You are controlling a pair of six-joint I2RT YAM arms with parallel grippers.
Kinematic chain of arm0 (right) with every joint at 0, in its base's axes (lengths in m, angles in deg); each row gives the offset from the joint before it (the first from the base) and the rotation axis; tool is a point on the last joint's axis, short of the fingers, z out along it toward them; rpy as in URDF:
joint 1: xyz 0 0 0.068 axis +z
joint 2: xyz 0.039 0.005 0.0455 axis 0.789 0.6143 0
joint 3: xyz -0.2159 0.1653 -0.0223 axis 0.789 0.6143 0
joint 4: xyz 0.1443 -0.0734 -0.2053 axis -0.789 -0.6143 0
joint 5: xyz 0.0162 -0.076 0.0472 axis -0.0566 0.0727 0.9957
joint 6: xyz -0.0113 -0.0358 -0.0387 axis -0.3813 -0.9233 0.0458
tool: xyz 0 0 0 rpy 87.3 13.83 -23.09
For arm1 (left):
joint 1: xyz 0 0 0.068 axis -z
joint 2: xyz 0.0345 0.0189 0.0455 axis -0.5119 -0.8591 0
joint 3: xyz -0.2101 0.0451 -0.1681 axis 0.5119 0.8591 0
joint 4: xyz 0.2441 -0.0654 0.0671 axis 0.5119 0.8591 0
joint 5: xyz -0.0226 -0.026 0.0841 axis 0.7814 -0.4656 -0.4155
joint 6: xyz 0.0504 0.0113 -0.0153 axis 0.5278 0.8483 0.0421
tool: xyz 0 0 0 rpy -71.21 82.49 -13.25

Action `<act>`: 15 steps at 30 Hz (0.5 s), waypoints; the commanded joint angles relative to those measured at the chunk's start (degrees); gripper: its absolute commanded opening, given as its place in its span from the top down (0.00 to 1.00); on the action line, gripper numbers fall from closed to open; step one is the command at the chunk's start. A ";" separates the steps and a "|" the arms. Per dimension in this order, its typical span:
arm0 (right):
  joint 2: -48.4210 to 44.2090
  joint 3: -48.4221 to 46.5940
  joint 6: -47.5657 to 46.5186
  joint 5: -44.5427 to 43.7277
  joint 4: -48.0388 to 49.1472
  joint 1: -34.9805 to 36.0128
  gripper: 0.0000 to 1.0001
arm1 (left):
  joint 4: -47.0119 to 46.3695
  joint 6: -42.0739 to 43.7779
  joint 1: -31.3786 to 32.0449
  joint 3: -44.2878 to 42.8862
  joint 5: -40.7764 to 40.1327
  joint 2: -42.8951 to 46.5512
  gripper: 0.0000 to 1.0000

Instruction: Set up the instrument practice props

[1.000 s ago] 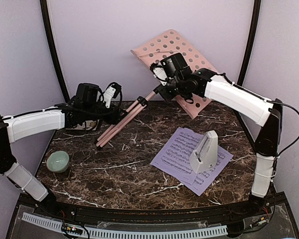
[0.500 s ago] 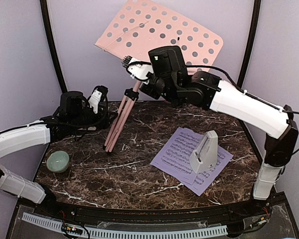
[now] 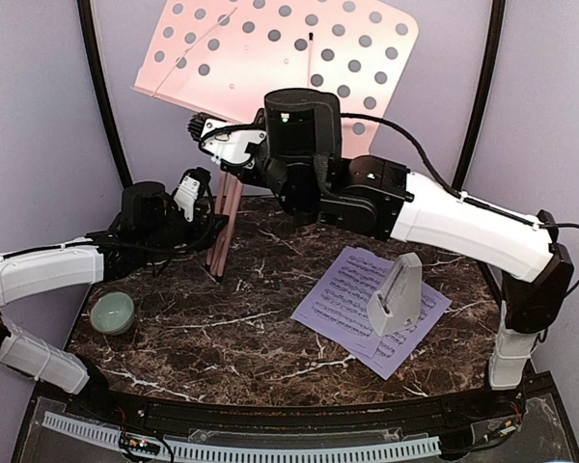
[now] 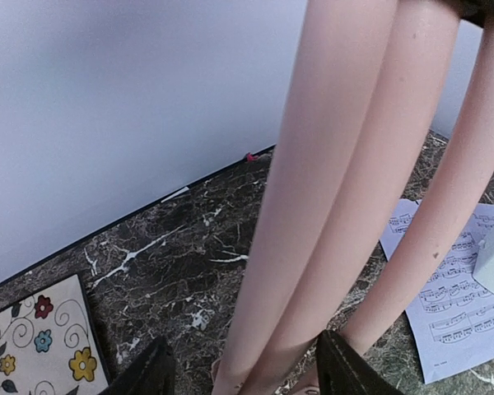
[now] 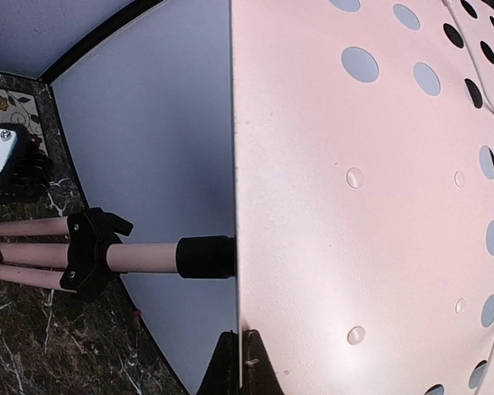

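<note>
Your right claw (image 5: 240, 355) clamps the edge of the stand (image 3: 270, 48) plate; your left claw (image 4: 243, 372) spreads wide, the folded legs (image 4: 329, 164) between its fingers (image 4: 152, 374).

We are seeing the music stand (image 5: 313, 247) as smooth matt pink metal, its legs (image 4: 329, 164) softly sheened, sheet-music pages (image 3: 338, 304) as matt paper, metronome (image 3: 396, 294) as dull plastic, table (image 3: 222, 338) as polished veined marble.

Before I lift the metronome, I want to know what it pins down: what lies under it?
The metronome stands on the sheet-music pages, which lie on the marble table. The print beneath its base is covered.
</note>
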State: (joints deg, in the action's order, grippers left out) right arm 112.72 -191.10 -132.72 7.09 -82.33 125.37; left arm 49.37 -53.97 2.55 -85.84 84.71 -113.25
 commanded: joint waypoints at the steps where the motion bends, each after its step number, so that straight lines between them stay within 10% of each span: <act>1: -3.73 -7.72 -2.79 -2.42 24.79 1.80 1.00 | -2.25 1.64 0.06 -0.97 -4.07 -1.78 0.40; 15: -6.49 -2.73 -2.82 -2.95 22.58 2.13 1.00 | -10.93 0.01 -0.12 6.76 -2.02 4.60 0.42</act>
State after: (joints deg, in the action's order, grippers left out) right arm 113.18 -191.63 -137.03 4.71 -79.05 126.49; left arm 42.70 -53.12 2.60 -81.38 83.66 -111.81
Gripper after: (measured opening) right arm 0.008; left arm 0.577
